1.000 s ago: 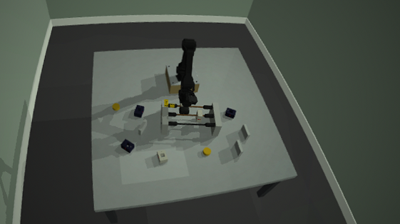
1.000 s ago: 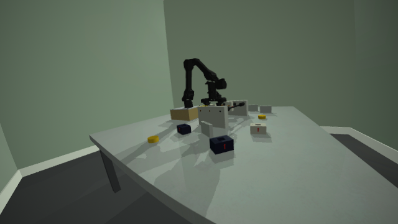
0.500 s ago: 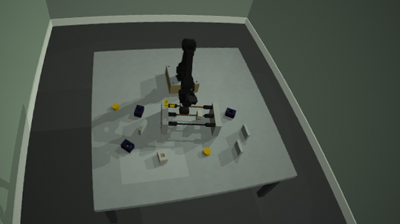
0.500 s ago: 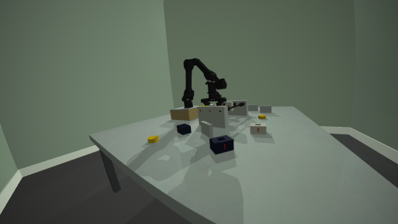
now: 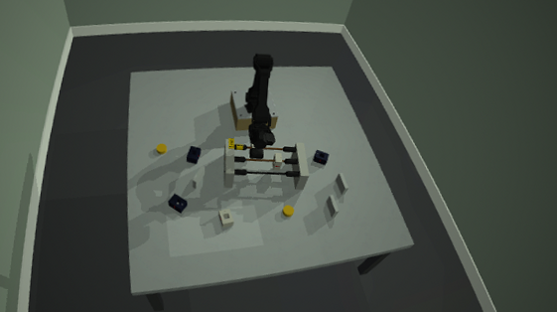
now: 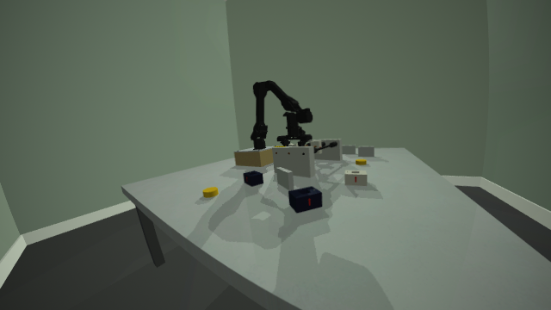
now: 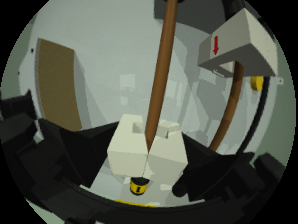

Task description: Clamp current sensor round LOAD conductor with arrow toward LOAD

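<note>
The arm [image 5: 262, 90] [image 6: 281, 92] hides the sensor's underside and latch in the top view. The LOAD marker [image 5: 231, 143] [image 6: 279, 146] is too small to read. In the exterior view, the table's near edge [image 6: 241, 280] is cut off.

Green walls [image 5: 438, 89] [image 6: 357, 65] with pale skirting [image 5: 209, 23] [image 6: 82, 221] surround a dark floor [image 5: 85, 211] [image 6: 99, 267].

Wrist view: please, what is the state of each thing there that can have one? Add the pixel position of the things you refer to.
Gripper [image 5: 257, 153] [image 6: 294, 140] [image 7: 149, 129]: shut on the held sensor.
Held sensor [image 7: 125, 152]: not fully closed, halves angled apart.
Near conductor [image 5: 272, 149] [image 7: 162, 75]: between those halves.
White block with red arrow [image 5: 277, 160] [image 6: 315, 145] [image 7: 240, 42]: around the next conductor.
</note>
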Robot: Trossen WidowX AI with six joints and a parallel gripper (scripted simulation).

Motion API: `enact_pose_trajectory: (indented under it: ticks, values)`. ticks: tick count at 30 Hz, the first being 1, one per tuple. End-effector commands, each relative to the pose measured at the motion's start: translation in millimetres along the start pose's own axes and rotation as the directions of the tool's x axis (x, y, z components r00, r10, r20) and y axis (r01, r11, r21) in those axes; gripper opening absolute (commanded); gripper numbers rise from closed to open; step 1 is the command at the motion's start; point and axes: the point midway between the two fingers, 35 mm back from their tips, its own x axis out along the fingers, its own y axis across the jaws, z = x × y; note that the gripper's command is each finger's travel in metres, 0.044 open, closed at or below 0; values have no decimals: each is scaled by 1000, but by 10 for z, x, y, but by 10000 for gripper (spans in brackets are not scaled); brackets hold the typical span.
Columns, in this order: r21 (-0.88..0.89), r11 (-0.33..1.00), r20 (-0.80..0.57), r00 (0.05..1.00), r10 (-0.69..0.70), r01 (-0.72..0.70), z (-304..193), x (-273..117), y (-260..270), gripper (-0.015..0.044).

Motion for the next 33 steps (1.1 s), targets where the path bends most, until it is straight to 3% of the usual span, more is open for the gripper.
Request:
enact_pose_trajectory:
  ticks: [1,20,33]
  values:
    - [-3,1000,-1,1000,-8,8,0,-88,-4,0]
    - [-1,1000,0,1000,-3,3,1,-112,4,0]
    - [-1,1000,0,1000,-3,3,1,-112,4,341]
